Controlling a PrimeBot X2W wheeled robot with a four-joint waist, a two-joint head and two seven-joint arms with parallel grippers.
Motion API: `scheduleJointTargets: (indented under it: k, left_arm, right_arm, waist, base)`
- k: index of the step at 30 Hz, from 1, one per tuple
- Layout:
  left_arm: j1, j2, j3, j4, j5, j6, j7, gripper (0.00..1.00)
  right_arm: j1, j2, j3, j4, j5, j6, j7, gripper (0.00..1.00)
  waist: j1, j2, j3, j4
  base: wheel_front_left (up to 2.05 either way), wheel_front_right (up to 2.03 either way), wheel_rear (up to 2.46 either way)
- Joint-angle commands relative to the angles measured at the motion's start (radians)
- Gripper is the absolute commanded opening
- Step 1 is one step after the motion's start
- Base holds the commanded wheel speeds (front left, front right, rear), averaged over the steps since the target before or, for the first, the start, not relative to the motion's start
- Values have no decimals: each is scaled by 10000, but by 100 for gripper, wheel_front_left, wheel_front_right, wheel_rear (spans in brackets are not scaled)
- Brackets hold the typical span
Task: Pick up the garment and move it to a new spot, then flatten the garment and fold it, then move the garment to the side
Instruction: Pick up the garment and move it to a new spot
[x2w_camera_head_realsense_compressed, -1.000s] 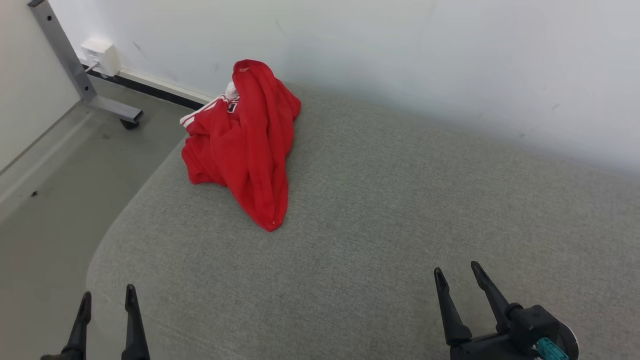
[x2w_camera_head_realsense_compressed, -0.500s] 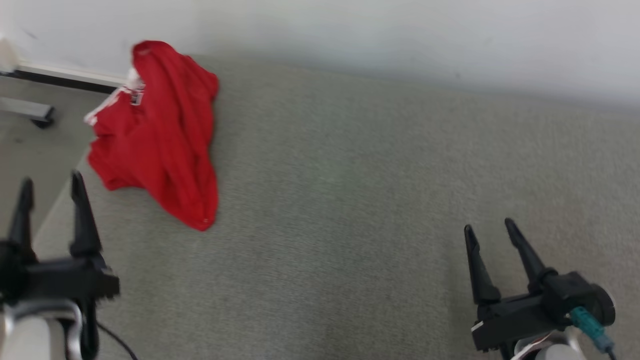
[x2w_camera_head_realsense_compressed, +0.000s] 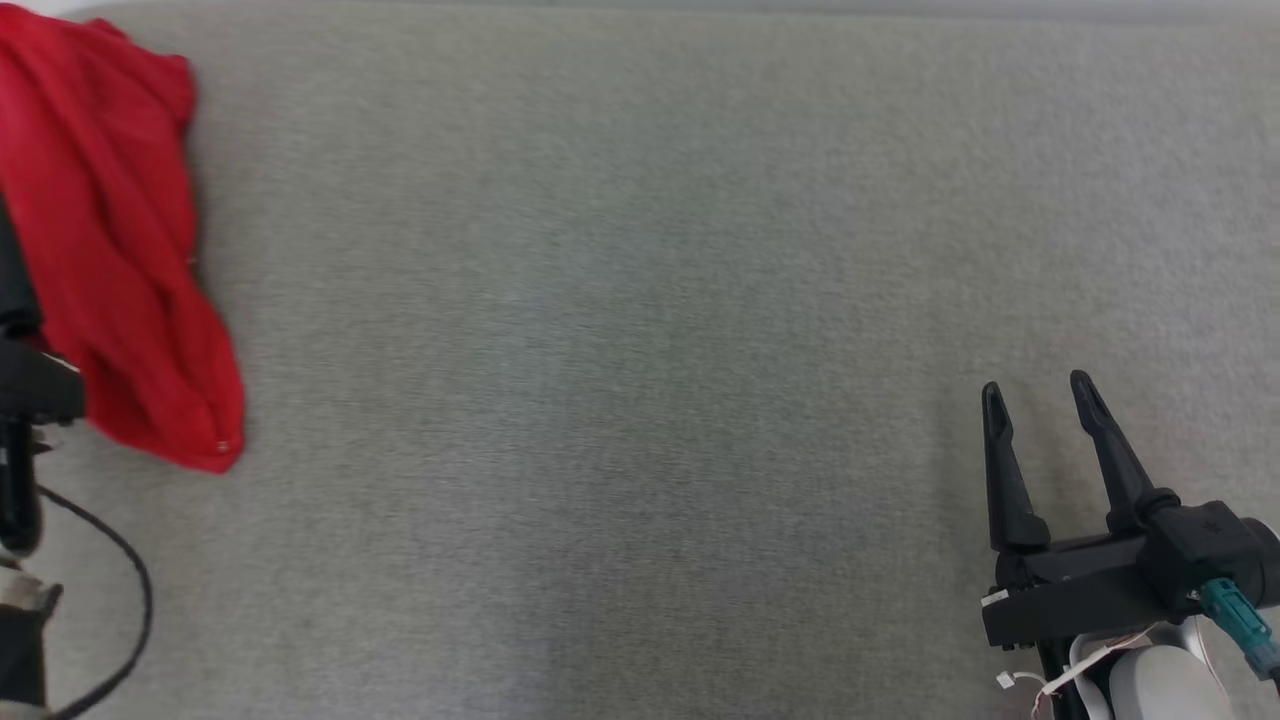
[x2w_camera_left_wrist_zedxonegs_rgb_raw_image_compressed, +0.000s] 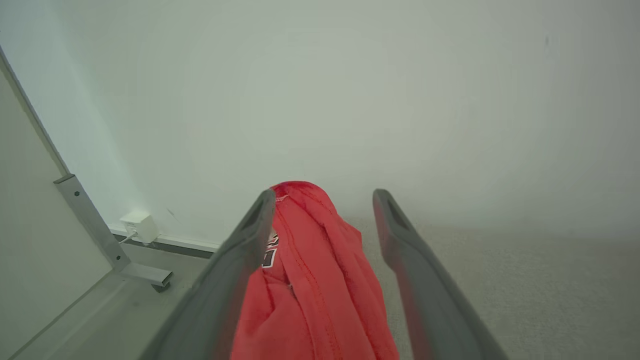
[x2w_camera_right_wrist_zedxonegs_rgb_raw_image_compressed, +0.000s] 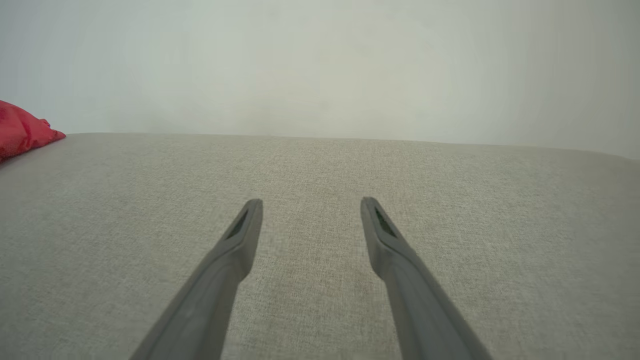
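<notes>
So far nothing is done: the garment (x2w_camera_left_wrist_zedxonegs_rgb_raw_image_compressed: 320, 280) lies crumpled, not yet lifted. The left gripper (x2w_camera_left_wrist_zedxonegs_rgb_raw_image_compressed: 325, 200) near it and the right gripper (x2w_camera_head_realsense_compressed: 1035, 395) well apart both gape empty.

I can't read any text, number or brand from here. The one marking I find is a black-and-white print (x2w_camera_left_wrist_zedxonegs_rgb_raw_image_compressed: 269, 255) on the garment (x2w_camera_left_wrist_zedxonegs_rgb_raw_image_compressed: 320, 285). It may be a letter or a digit, but a finger (x2w_camera_left_wrist_zedxonegs_rgb_raw_image_compressed: 235, 270) of the left gripper (x2w_camera_left_wrist_zedxonegs_rgb_raw_image_compressed: 324, 195) covers most of it and I can't tell which.
</notes>
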Motion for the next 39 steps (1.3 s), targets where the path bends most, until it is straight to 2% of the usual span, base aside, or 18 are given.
scheduleJointTargets:
  k: [1,9,12,20,21,22,32,39]
  left_arm:
    - [-255,205,-31,294,-66,-36,140,100]
    - [-782,743,-146,2213,-347,-48,730,100]
    - [-806,919,-62,2925,-368,98,1083,100]
    - [-987,834,-174,4548,-667,190,2213,100]
    - [-993,836,-234,4624,-614,173,2256,35]
    - [-1056,829,-326,4725,-569,157,2149,0]
    - [-1733,1139,-671,3842,-199,112,498,0]
    - [-2568,1315,-1361,2112,174,18,375,0]
  right_arm:
    - [-114,13,-30,-57,-111,-21,-30,100]
    - [-220,66,-101,-78,-59,-21,-67,100]
    - [-252,70,-136,-121,-89,-21,-47,100]
    - [-270,116,-139,-163,-143,-21,4,100]
    - [-272,121,-123,-158,-141,-21,8,100]
    - [-280,129,-110,-127,-137,-21,3,100]
    - [-147,252,11,316,91,-21,-196,100]
    - [25,442,185,904,334,-21,-370,100]
  waist:
    - [-3,-4,798,-818]
    - [-3,-4,946,-1144]
    - [-3,-4,970,-1217]
    - [-3,-4,960,-1292]
    - [-3,-4,949,-1292]
    - [-3,-4,903,-1278]
    - [-3,-4,-12,-1196]
    - [-3,-4,-892,-1342]
  base:
    - [0,0,0]
    - [0,0,0]
    - [0,0,0]
    - [0,0,0]
    - [0,0,0]
    - [0,0,0]
    - [0,0,0]
    - [0,0,0]
